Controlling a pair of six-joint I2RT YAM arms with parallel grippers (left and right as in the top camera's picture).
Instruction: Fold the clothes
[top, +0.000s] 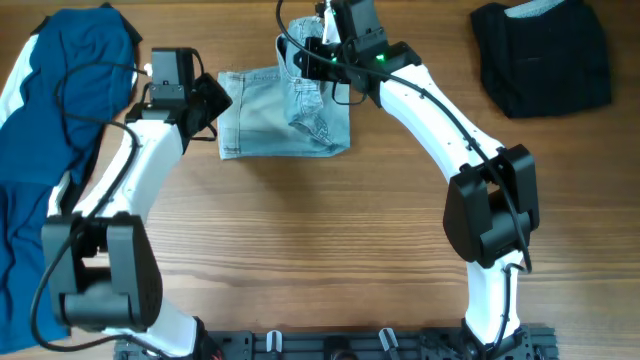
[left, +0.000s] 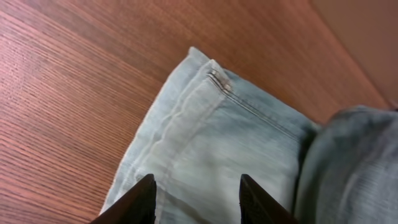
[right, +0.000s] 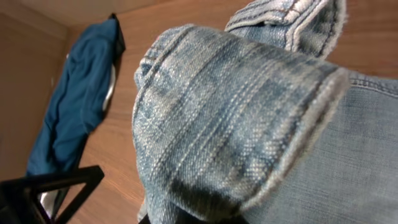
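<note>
Firmly clamped, the right gripper (top: 315, 48) holds up a fold of the jeans (top: 262, 115) lying beneath it; the left gripper (left: 198, 186), fingers spread, hovers over their hem corner.

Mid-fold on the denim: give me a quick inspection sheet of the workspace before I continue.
Surface: wooden table, no spills seen.
Job's things: denim garment partly folded at far middle, one fold lifted; blue garment spread at left; black garment folded at far right.
Clutter: nothing seen.
Grippers: left gripper open over the denim's edge; right gripper appears shut on the lifted fold, fingers hidden.
Cables: black cable loops from the left arm over the blue garment.
Surroundings: black rail along the near edge.
</note>
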